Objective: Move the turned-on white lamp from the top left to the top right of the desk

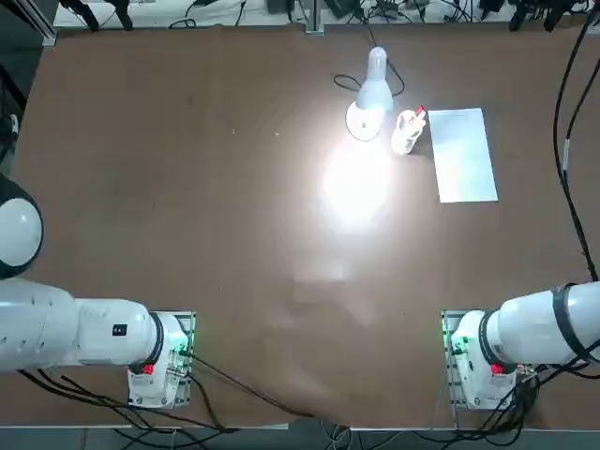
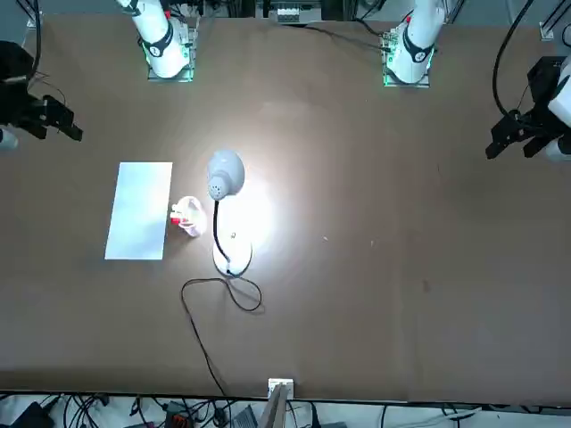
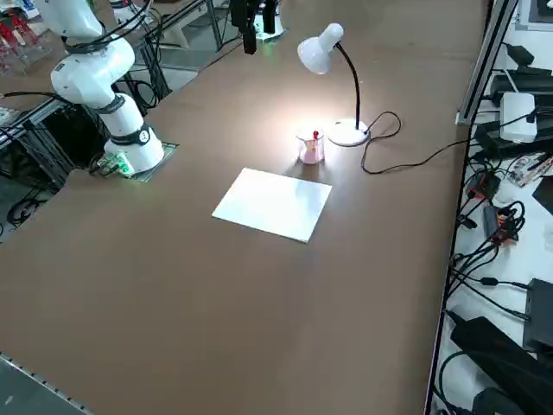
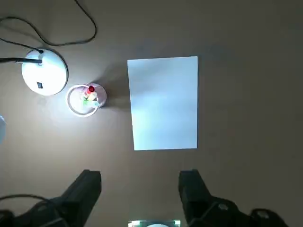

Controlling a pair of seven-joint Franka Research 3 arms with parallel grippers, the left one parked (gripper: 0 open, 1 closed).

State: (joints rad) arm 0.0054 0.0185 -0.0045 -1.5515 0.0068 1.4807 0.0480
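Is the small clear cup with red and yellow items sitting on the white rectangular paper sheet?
No, the small clear cup stands on the bare brown desk, between the white lamp's round base and the white paper sheet.

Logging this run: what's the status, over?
Right gripper open, empty, high above the desk. Lamp lit, untouched. Small cup and paper sheet lie just beside it, toward the right.

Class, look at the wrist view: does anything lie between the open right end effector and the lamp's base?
No. The right end effector hangs open over bare desk. The clear cup stands just beside the lamp, with the paper sheet further off.
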